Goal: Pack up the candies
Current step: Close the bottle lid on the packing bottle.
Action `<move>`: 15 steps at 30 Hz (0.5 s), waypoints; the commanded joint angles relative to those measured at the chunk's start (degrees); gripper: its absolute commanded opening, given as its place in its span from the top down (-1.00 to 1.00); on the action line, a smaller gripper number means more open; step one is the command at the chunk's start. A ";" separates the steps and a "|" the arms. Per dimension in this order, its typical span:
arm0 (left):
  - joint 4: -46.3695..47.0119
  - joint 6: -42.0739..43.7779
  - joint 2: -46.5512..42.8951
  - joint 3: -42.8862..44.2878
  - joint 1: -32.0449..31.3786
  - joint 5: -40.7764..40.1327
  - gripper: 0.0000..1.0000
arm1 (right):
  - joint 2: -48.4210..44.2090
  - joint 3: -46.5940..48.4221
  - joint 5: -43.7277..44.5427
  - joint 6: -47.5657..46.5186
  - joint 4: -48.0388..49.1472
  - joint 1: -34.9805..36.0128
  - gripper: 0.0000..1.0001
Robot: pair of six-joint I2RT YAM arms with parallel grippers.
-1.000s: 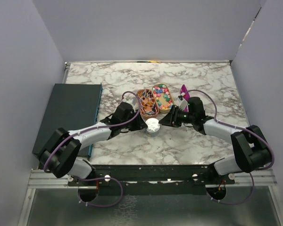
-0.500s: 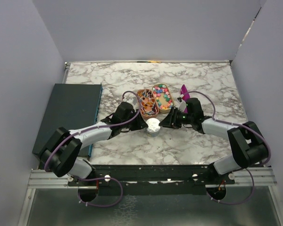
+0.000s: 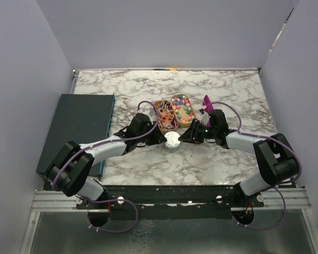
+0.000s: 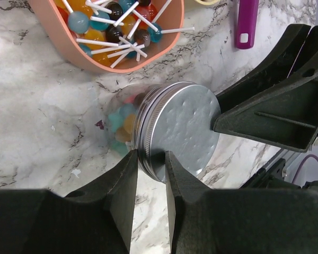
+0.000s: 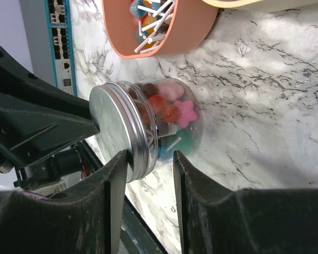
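Observation:
A small clear jar (image 3: pixel 171 141) with a silver lid stands between my two grippers and holds mixed candies (image 5: pixel 175 112) in pink, red and teal. My left gripper (image 4: pixel 150 160) is shut on the rim of the lid (image 4: pixel 183 127), one finger over its top face and one against its side. My right gripper (image 5: pixel 148 159) straddles the jar (image 5: pixel 169 121), one finger at the lid and the other against the glass body. More bright candies fill a tan oval bowl (image 3: pixel 182 107). The purple scoop (image 3: pixel 206 101) lies right of that bowl.
An orange bowl of lollipops (image 3: pixel 166 116) sits just behind the jar and shows in both wrist views (image 4: pixel 116 29) (image 5: pixel 159 24). A dark flat box (image 3: pixel 79 124) lies at the table's left. The scoop's handle (image 4: pixel 246 21) points toward the jar.
Both grippers stay at the jar. The right arm has edged slightly left and the left arm has shifted a little toward the jar.

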 commanded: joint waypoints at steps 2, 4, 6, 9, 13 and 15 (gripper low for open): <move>1.61 -0.23 0.62 1.78 0.21 1.24 0.42 | 0.67 0.81 4.51 -1.51 -2.03 0.05 0.20; 1.35 -0.02 -0.25 2.15 0.21 0.96 0.37 | -0.27 1.78 4.80 -1.67 -2.66 0.02 0.20; 0.59 0.31 -1.20 2.68 0.28 0.36 0.34 | -1.19 2.96 5.11 -2.00 -3.47 0.02 0.19; -0.13 0.61 -1.78 3.41 0.21 -0.56 0.27 | -1.50 5.37 5.55 -2.74 -5.37 0.02 0.13; -1.00 1.12 -1.43 4.46 0.23 -2.14 0.16 | -0.20 8.43 6.26 -4.17 -7.10 0.02 0.13; -1.69 1.34 -0.83 5.11 0.33 -2.82 0.08 | 0.63 9.15 6.03 -4.32 -6.94 0.02 0.13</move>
